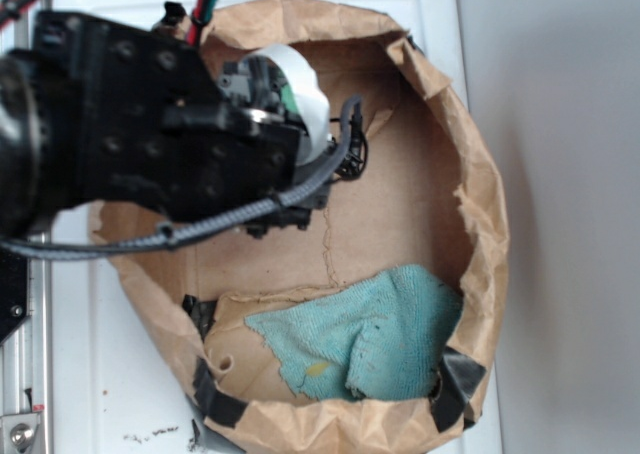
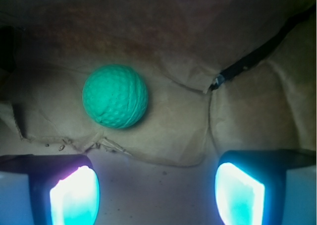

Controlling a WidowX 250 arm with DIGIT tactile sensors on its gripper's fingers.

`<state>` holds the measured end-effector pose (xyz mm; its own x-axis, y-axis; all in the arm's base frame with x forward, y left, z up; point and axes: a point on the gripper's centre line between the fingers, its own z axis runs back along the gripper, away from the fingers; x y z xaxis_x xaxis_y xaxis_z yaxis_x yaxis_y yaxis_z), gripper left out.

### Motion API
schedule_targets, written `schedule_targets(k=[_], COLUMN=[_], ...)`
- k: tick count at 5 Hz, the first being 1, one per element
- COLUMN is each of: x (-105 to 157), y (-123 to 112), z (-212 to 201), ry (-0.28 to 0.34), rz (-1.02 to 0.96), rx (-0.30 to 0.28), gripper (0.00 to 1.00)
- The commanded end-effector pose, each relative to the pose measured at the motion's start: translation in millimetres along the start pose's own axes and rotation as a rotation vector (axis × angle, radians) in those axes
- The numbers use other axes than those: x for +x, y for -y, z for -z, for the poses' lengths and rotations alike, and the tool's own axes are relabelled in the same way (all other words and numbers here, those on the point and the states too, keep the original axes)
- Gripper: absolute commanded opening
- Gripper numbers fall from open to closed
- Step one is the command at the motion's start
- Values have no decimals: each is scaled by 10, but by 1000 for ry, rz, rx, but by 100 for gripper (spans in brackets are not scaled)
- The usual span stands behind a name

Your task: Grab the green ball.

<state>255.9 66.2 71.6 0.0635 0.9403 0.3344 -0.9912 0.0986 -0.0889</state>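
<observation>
step: approach, nothing gripped | gripper jaws held apart, empty | small mint-green dimpled ball seen on crumpled brown paper liner, apart, left of jaw centre | next: leftward shift and descent judged needed

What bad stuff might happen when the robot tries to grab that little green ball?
1. The green ball sits left of the middle of the open gripper, nearer the left finger. Closing from here might clip it and send it rolling.
2. It lies on crumpled brown paper with folds and a raised torn edge, so a nudge may send it off unpredictably.
3. In the exterior view the arm hides the ball, so only the wrist view can confirm a grip.
</observation>
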Motion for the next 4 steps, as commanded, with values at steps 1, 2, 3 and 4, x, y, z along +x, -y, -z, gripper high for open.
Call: schedule_targets(k=[1, 2, 3, 4], x=[-55, -82, -87, -59], y=[252, 354, 403, 453], z=[44, 124, 179, 249], ry=[32, 50, 68, 107], rz=[-46, -62, -74, -92], rx=[-81, -90, -94, -96], gripper=[100, 100, 100, 100])
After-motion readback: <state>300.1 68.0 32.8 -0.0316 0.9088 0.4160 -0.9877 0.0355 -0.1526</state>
